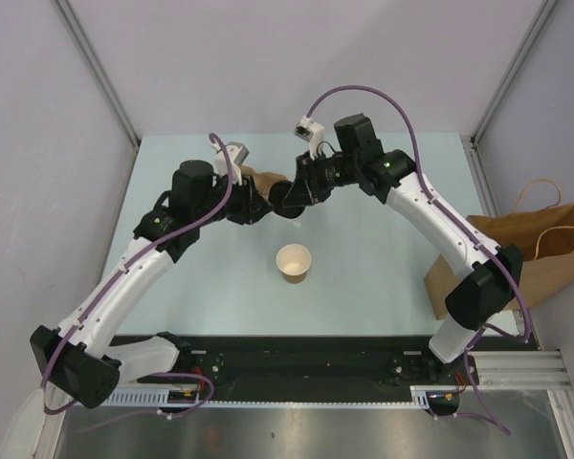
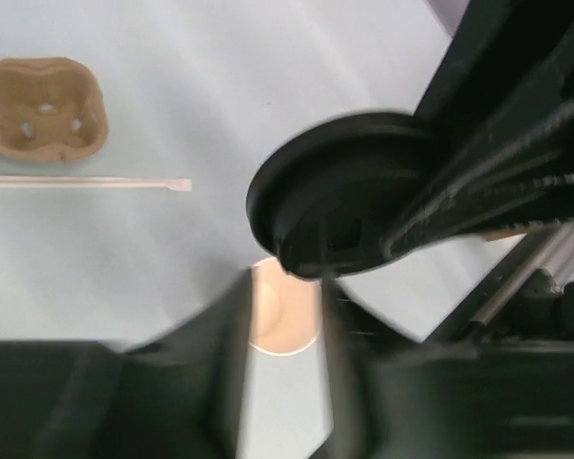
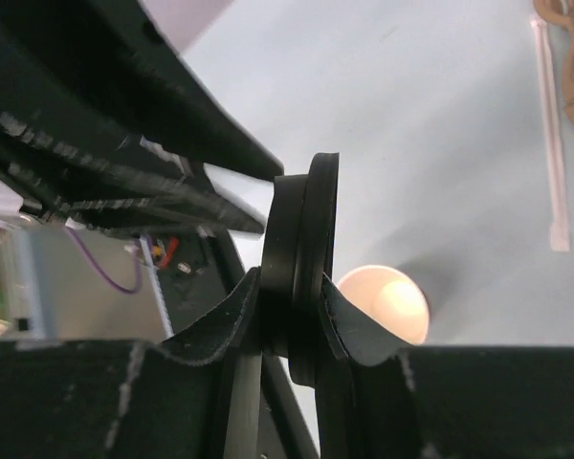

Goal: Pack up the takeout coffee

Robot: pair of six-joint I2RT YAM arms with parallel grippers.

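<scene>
The tan paper cup [image 1: 294, 262] stands upright and uncovered mid-table, pale inside; it also shows in the left wrist view [image 2: 282, 320] and the right wrist view [image 3: 387, 301]. Its round black lid [image 3: 301, 268] is held in the air edge-on, with my right gripper [image 3: 292, 287] shut on its rim. From the left wrist the lid [image 2: 335, 191] sits just beyond my left gripper [image 2: 285, 287], whose jaws stand apart with only the cup and table showing between them. Both grippers meet above the table behind the cup, left [image 1: 263, 203] and right [image 1: 292, 196].
A brown pulp cup carrier [image 2: 43, 107] and a pale paper-wrapped stick [image 2: 86, 183] lie at the far side of the table. A large brown paper bag with handles [image 1: 526, 249] lies at the table's right edge, beside the right arm.
</scene>
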